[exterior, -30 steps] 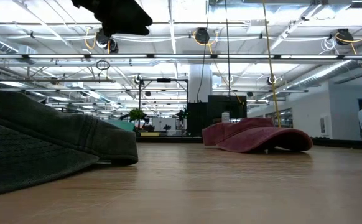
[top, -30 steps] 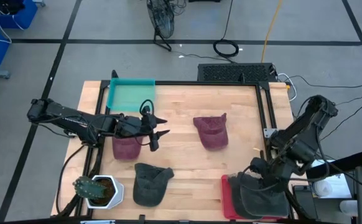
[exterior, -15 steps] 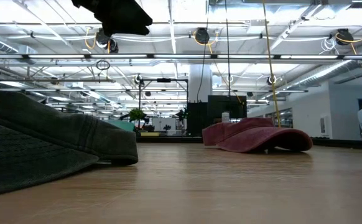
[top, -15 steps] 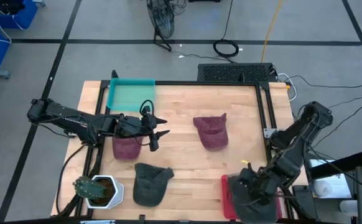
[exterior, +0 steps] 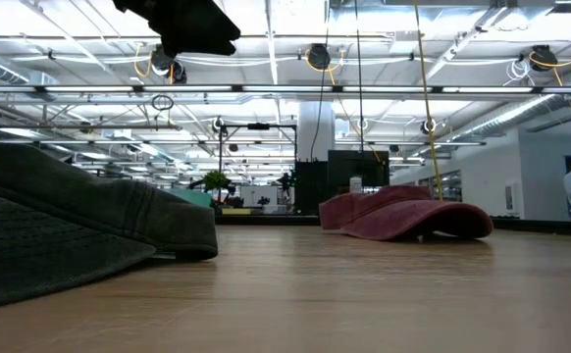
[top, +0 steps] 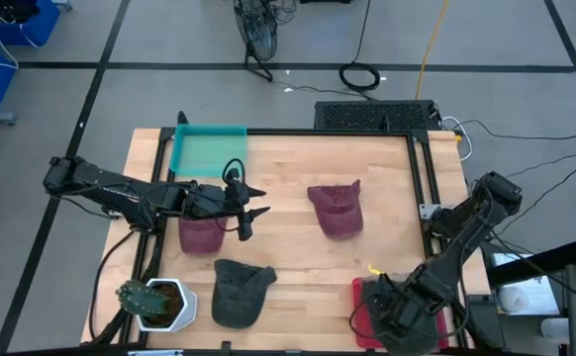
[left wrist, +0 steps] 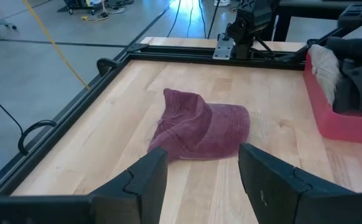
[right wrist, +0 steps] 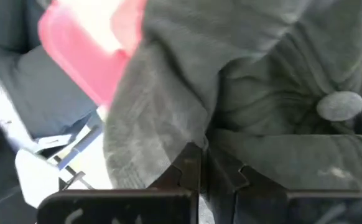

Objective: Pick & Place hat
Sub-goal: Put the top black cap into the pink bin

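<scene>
Pinching grey hat point(top: 407, 318), right gripper point(top: 395, 309), red tray point(top: 360, 314)

We count two maroon hats point(top: 336, 209) point(top: 201, 235) lying on the table. A dark grey hat point(top: 239, 292) lies near its front edge; another grey hat point(top: 404, 314) sits in the red bin point(top: 359, 309).

Left dark robot arm stretched out low across the table's left side, left gripper point(top: 252, 212) with fingers point(left wrist: 142, 180) half open, right dark arm bent down at the near right corner — right gripper point(top: 399, 314) pinched closed.
</scene>
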Motion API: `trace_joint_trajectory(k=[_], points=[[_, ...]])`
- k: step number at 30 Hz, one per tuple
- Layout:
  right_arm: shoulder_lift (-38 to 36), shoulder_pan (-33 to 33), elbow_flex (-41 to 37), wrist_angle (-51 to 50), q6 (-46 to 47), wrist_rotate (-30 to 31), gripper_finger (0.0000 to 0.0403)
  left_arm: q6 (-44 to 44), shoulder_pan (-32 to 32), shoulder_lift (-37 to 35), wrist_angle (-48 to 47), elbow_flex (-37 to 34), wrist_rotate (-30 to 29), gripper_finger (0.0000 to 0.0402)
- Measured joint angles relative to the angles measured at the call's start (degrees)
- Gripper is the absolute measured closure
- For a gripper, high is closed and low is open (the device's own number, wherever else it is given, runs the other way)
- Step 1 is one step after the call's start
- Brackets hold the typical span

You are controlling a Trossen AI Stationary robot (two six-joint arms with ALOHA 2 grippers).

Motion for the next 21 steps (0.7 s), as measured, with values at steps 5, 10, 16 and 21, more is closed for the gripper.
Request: trace_joint_trajectory(k=[5, 10, 16, 21], points=[[-1.4, 0.63, -6.09, 2.24, 2.89, -0.01, 0.0396, -0.02, 0.0, 0.0, 0.0, 0.0, 0.0, 0.0202], [-3.13, 0.65, -11.44, 11.62, 4.19, 0.01, 0.0396, -0.04, 0.0, 0.0, 0.0, 0.0, 0.0, 0.0202], [-7.06, -0.1, -14.32, 15.55, 5.69, 5.17, 0.0396, -0.08, -0.02, 0.0, 0.0, 0.0, 0.0, 0.0202], [-11.31, -0.33, -15.35, 14.04, 5.84, 17.3, 0.0396, -0.09, -0.02, 0.0, 0.0, 0.0, 0.0, 0.0202]])
